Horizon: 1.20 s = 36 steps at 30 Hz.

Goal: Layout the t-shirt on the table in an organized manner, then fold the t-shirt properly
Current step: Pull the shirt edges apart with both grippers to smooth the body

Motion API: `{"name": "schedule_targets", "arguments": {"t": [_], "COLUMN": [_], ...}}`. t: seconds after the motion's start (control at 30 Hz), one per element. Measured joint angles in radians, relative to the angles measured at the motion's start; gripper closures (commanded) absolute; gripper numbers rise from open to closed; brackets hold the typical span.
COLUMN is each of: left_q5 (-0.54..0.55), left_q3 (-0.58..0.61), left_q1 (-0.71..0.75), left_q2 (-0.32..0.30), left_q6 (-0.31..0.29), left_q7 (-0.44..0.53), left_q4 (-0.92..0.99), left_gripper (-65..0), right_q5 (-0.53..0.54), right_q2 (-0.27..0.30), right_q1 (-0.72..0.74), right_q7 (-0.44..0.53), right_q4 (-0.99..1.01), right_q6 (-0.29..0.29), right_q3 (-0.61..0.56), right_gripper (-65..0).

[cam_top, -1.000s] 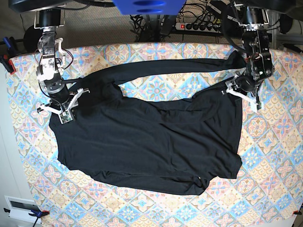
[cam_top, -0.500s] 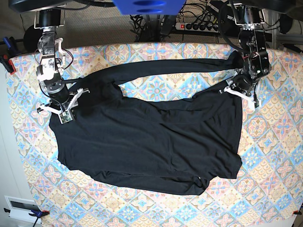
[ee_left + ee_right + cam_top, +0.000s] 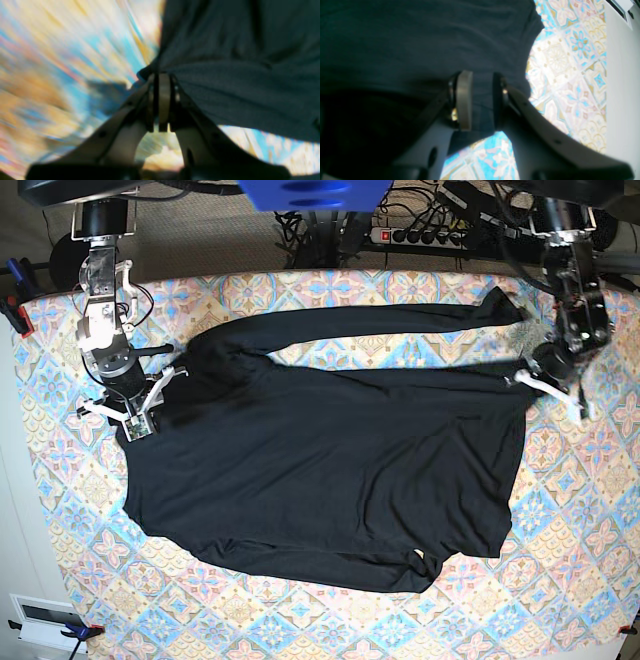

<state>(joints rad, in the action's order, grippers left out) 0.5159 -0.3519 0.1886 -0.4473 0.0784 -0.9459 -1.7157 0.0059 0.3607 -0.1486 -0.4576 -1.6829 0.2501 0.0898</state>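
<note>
Now the left gripper [image 3: 552,385], its jaws pinched on the t-shirt [image 3: 320,470], has dragged the hem outward, flattening it; right gripper [image 3: 135,412] jaws hover part open over the opposite edge.

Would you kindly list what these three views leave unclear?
- Left wrist view: the table cloth is smeared by motion blur, so no tile pattern reads.
- Right wrist view: the right gripper hovers part open above the t-shirt; how far above it is unclear.
- Base view: the second sleeve of the t-shirt cannot be found among the dark folds.
- Base view: the table's near edge is cut off.
</note>
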Motion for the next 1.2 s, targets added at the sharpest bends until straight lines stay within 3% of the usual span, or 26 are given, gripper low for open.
{"name": "schedule_targets", "arguments": {"t": [0.13,0.27,0.4,0.47,0.57,0.67,0.77,0.97,1.07,1.2], "left_q5": [-0.006,-0.006,-0.01,-0.006,-0.012,-0.01,-0.01,-0.01,-0.006,0.0], "left_q3": [0.001,0.0,0.053,0.069,0.066,0.065,0.065,0.066,0.066,0.066], "left_q1": [0.0,0.0,0.0,0.001,0.002,0.003,0.003,0.0,0.0,0.0], "left_q2": [-0.058,-0.073,-0.073,-0.065,-0.054,-0.045,-0.045,-0.043,-0.04,-0.04], "left_q6": [0.0,0.0,0.0,-0.002,-0.002,-0.001,0.0,0.003,0.0,-0.002], "left_q7": [0.0,-0.002,0.009,-0.004,0.004,0.003,0.003,0.003,0.003,0.003], "left_q4": [-0.003,-0.001,0.035,0.061,0.064,0.064,0.064,0.064,0.064,0.064], "left_gripper": [0.0,0.0,-0.1,-0.1,-0.1,-0.1,-0.1,-0.1,-0.1,-0.1], "right_q5": [0.0,0.0,0.025,0.108,0.332,0.456,0.556,0.651,0.678,0.732], "right_q2": [-0.003,0.005,-0.008,-0.006,-0.016,-0.006,0.007,-0.012,-0.003,-0.009], "right_q1": [0.002,0.002,-0.001,-0.002,0.0,0.007,0.002,-0.04,-0.065,-0.076], "right_q7": [0.0,-0.004,-0.122,-0.167,-0.198,-0.293,-0.349,-0.377,-0.436,-0.445], "right_q4": [0.0,0.0,-0.006,-0.006,-0.006,0.001,0.002,-0.002,0.003,0.003], "right_q6": [0.0,0.0,0.007,-0.002,0.014,-0.018,-0.018,-0.003,-0.017,-0.008], "right_q3": [0.0,-0.06,-0.091,-0.079,0.007,0.148,0.168,0.177,0.19,0.192], "right_gripper": [-13.3,-13.3,-13.4,-13.4,-15.5,-20.3,-22.4,-23.2,-28.1,-34.9]}}
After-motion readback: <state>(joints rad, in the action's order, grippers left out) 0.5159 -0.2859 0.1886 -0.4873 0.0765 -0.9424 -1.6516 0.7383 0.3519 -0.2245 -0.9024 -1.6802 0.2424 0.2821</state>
